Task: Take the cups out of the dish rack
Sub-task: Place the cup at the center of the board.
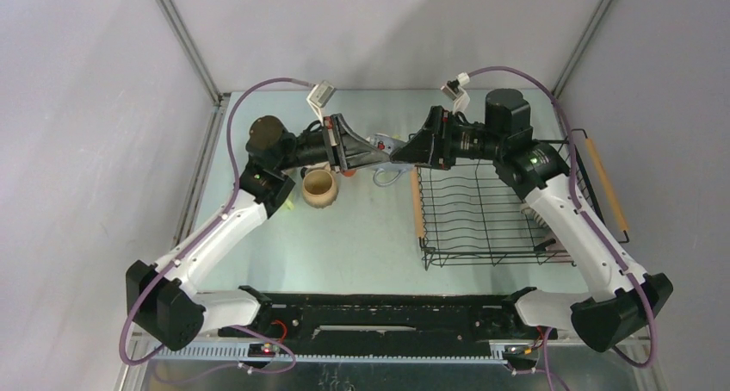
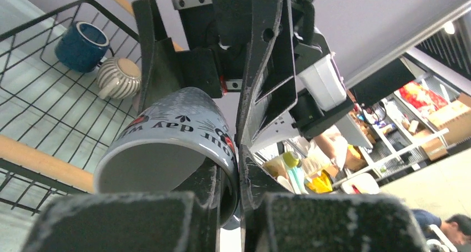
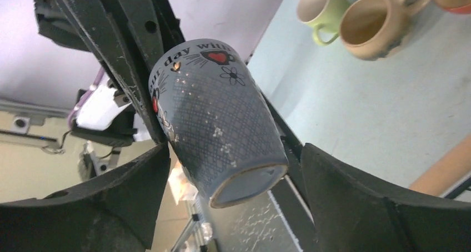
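Pale green table (image 1: pixel 370 227); grey panel walls (image 1: pixel 86 107); metal corner posts (image 1: pixel 183 42); cluttered shelves (image 2: pixel 389 146) beyond.

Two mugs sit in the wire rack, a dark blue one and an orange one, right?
Not quite: the second is cream and ribbed, not orange. The left wrist view shows the dark blue mug and the cream ribbed mug side by side in the dish rack.

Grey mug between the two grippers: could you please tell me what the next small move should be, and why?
Probably the right gripper should back straight off toward the dish rack. Its fingers stand open on either side of the grey mug's base, apparently not touching it, while the left gripper is shut on the rim, so the mug seems handed over.
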You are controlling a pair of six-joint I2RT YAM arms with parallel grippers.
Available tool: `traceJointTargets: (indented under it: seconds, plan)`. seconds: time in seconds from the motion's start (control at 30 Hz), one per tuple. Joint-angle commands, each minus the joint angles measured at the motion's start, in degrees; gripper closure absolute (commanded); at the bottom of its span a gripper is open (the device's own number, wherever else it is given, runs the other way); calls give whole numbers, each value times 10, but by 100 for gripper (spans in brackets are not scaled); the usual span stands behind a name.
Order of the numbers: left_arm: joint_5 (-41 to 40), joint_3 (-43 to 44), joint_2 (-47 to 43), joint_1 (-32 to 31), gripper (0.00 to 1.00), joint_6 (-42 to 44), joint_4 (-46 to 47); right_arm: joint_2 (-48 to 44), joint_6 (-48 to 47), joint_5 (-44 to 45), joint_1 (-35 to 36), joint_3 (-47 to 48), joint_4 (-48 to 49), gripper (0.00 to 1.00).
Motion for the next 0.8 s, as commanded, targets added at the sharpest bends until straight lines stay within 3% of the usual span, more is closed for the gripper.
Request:
traceJointTargets:
  seconds: [0.0,0.17,0.5,0.77]
  plan:
    - [-36,-21,-24,-7,100,5,24,-26,-12,79,11,10,3,2]
    - [-55,-26,-36,-4,100,20,1,-59,-5,114,3,-21,16,0]
    - [-154,34,-40,-1,100,204,-284,-120,-38,205,-22,-42,-55,0]
    - [-287,77,11,-10,100,319,-459,-132,-77,268,-27,-42,-128,0]
